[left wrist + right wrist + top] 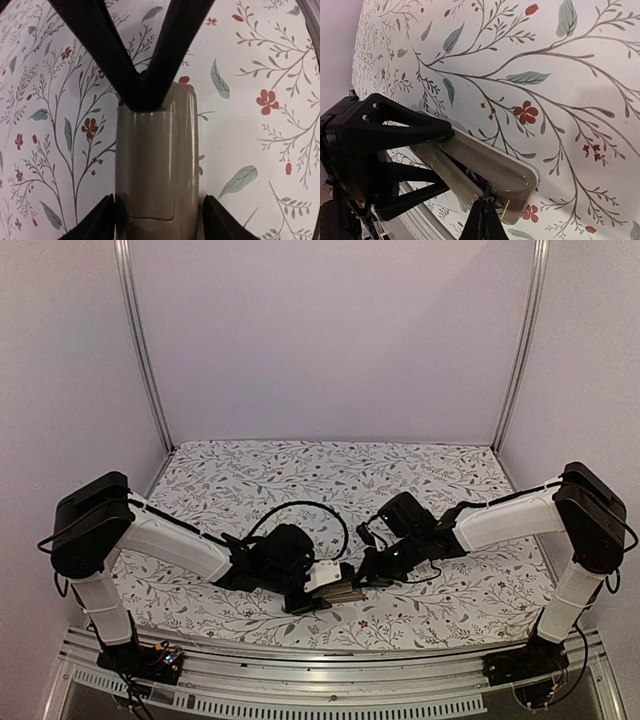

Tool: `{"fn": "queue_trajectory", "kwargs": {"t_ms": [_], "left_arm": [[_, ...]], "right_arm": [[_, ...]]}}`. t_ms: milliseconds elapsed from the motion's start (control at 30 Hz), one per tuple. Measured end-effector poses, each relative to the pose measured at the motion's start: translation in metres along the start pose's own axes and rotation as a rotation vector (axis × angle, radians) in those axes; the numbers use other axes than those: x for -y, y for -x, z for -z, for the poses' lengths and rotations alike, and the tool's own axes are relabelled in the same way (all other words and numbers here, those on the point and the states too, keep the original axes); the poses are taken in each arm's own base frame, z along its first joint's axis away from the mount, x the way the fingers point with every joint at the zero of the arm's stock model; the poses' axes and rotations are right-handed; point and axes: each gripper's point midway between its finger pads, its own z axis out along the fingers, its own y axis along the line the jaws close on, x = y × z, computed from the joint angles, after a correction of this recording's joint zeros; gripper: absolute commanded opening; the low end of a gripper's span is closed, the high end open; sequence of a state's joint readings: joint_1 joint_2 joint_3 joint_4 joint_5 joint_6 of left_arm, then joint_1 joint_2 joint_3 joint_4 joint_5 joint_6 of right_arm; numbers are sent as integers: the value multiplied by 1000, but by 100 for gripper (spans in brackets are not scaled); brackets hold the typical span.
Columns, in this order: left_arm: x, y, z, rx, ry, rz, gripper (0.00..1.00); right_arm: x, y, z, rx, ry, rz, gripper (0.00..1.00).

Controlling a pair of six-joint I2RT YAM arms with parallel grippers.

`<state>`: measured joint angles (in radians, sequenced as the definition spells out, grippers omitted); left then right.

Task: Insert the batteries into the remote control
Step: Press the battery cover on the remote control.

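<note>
The remote control [155, 165] lies back-up on the floral worktop [260, 60], near its front edge. The left gripper [162, 221] straddles one end with its jaws apart and a thin gap beside one finger, so it is not clamping. The right gripper [485, 215] is closed, its joined tips touching the remote's grey-beige back near the other end

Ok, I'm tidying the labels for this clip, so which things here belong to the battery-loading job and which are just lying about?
Part of the job:
- remote, back up
- left gripper, fingers on either side of it
- right gripper, shut, tip on the remote
- batteries: not clearly visible

Just there:
- flowered table cover
- metal frame posts
- black cable
</note>
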<state>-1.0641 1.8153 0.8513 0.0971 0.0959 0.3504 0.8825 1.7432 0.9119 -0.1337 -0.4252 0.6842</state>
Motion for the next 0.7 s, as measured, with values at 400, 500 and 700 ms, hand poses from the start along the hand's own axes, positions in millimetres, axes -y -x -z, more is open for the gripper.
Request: {"fn": "queue_trajectory", "kwargs": {"t_ms": [400,500,700], "left_arm": [[1,3,8,15,-3,-1,59],[2,9,12,38,-12,-1,59],[-1,23,20,90,-17,6,45]], "right_arm": [[3,-1,-4,-9,-8,-6,0],[4,-1,-4,-9,-9,-6,0],[4,-1,-4,-9,-10,-7,5]]}}
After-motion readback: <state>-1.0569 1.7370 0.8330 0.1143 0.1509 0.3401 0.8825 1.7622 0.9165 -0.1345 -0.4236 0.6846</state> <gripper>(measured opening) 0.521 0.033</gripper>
